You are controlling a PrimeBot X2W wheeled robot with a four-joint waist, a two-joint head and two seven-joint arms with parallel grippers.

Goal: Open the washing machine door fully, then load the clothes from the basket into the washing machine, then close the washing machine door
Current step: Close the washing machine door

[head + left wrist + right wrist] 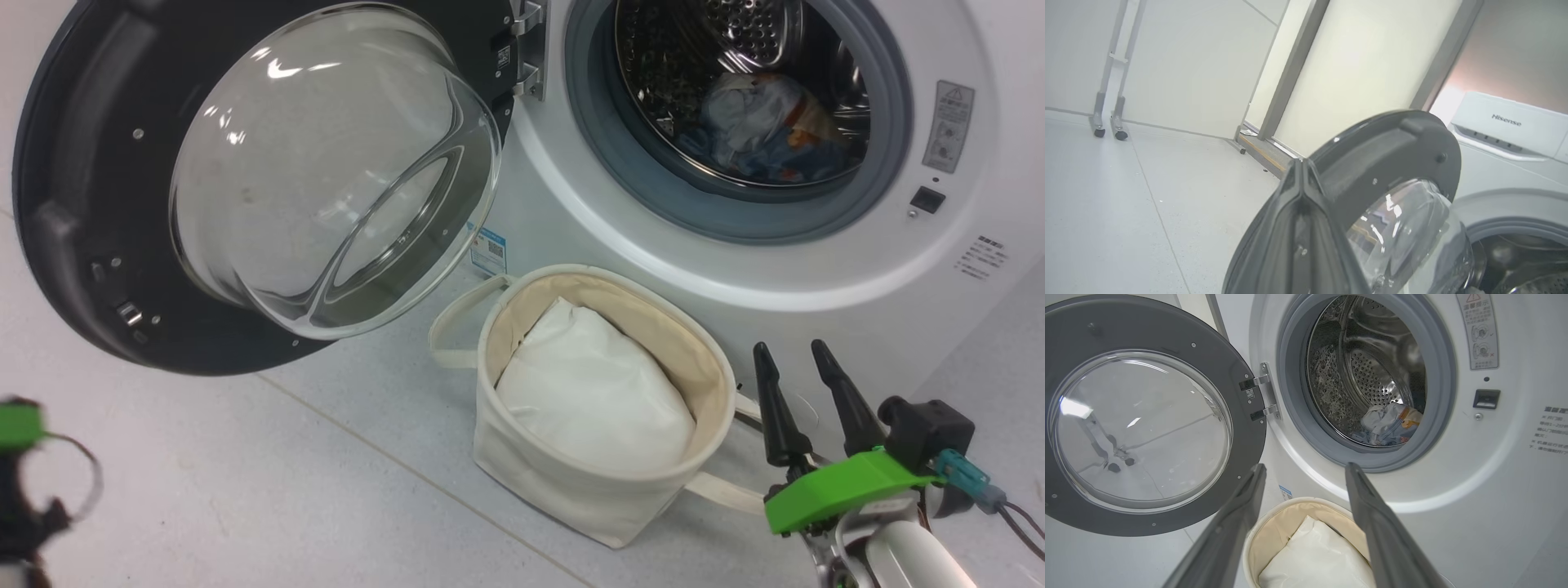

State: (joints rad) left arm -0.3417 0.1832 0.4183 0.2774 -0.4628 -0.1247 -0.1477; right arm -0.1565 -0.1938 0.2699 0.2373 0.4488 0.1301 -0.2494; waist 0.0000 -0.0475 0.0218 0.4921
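Fingers on left (1301,171) pinched together, empty; right fingers (1372,522) spread wide, empty, beside basket (563,490).

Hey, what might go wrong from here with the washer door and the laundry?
The light blue printed clothes lie low just behind the grey rubber ring, which might pinch a fold when the round black-rimmed glass door shuts. The shut left gripper has only narrow tips to push that glossy rim, so it may slip.
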